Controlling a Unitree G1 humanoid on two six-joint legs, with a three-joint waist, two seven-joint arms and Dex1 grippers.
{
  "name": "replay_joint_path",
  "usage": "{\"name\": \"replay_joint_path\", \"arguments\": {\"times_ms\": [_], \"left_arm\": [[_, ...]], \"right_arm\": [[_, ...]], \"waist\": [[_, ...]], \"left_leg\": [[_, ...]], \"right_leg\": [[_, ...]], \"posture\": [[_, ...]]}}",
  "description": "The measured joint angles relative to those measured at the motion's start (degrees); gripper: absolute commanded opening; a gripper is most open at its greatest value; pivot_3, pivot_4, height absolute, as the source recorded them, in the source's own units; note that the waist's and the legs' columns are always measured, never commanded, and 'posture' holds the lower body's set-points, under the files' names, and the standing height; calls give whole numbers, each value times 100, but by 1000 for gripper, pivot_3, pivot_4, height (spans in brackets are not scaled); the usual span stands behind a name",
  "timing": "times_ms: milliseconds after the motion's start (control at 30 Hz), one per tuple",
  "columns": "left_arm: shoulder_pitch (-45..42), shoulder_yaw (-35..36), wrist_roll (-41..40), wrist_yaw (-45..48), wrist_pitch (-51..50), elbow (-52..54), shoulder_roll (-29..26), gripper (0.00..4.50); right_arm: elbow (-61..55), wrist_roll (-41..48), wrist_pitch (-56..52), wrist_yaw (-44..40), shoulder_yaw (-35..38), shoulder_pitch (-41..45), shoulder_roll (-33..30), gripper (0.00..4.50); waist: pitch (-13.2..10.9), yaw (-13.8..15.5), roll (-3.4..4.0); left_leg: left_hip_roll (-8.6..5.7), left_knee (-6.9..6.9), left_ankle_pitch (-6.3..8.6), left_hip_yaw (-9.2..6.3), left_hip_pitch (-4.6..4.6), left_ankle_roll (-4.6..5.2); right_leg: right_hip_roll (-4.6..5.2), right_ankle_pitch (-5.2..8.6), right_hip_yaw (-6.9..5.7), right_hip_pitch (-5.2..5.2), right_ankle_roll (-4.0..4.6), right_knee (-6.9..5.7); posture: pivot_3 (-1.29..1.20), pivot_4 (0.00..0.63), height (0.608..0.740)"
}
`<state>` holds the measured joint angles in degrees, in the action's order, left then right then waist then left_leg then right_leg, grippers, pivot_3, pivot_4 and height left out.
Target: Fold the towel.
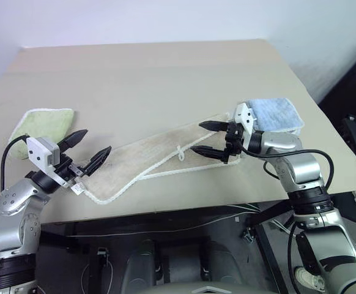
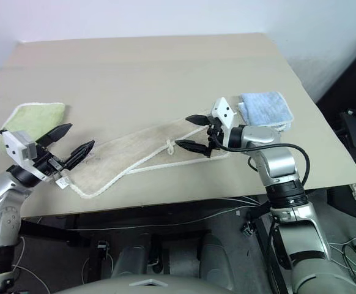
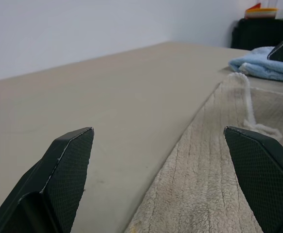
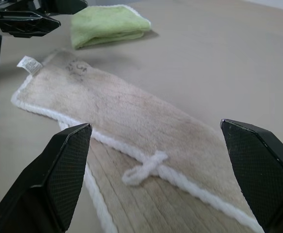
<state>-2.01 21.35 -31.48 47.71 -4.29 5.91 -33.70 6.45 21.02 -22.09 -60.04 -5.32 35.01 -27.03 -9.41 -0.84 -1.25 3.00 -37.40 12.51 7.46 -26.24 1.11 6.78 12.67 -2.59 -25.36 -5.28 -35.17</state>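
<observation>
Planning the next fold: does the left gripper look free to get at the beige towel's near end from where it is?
Probably yes. The left gripper hangs open right over the beige towel at that end, nothing between; the green cloth lies off to the side.

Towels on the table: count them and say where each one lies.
3. The beige towel lies stretched between the two grippers; the green towel sits folded at the robot's left; the blue towel sits folded at its right, behind the right gripper.
</observation>
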Motion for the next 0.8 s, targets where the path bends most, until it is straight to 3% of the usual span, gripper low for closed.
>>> {"name": "replay_joint_path", "arguments": {"times_ms": [333,600,800], "left_arm": [[-272,-18,-26,2,-146,-4,-57,4500],[-336,-57,-14,-5,-141,-10,-41,4500],[-288,-249,75,-31,-20,-9,167,4500]], "right_arm": [[344,-224,324,62,-21,175,117,4479],[1452,-1025,908,352,-133,634,88,4479],[3268,-2016,1708,1081,-401,1666,72,4479]], "waist": [[0,-18,0],[-1,-28,2],[-1,-52,2]], "left_leg": [[-3,2,-1,3,0,-2],[-5,8,-3,7,0,-3],[-6,14,-6,9,1,-8]], "right_leg": [[-2,0,0,-1,-1,0],[-3,0,0,-3,-1,1],[-6,0,0,-5,-1,1]], "posture": [[0,150,740],[0,150,740],[0,150,740]]}}
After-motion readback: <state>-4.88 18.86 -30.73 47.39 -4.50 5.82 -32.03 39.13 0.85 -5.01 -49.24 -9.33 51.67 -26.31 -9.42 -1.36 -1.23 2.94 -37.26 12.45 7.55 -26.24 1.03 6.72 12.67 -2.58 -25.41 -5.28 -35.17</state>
